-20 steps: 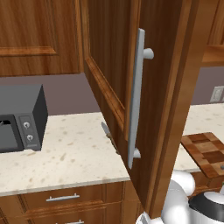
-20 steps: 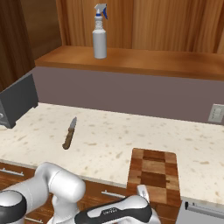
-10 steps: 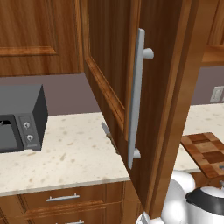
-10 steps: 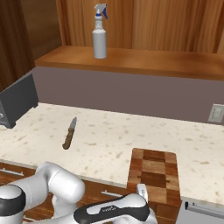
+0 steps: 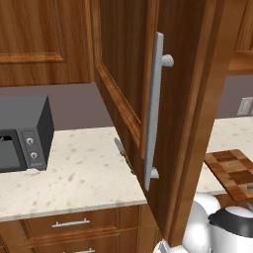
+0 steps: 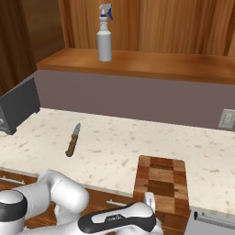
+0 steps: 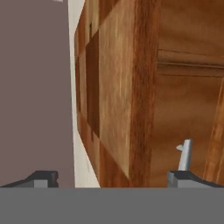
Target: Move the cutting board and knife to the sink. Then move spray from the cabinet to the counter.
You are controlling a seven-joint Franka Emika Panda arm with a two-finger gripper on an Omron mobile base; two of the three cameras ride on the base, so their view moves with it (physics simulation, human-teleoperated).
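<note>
Slightly higher than before sits the arm's forearm, near the cutting board's point(image 6: 159, 184) front edge. Pincer point(image 7: 113, 178) gapes wide, empty, straddling that edge. Left of the board on the counter point(image 6: 114, 142) lies the knife point(image 6: 73, 140); the spray point(image 6: 104, 33) stands on the cabinet point(image 6: 151, 64) shelf behind

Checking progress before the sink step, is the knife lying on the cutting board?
No, the knife lies on the counter, apart from the cutting board.

Even, bright rendered light, soft faint shadows, no glare — close hand view coarse, slightly blurred
</note>
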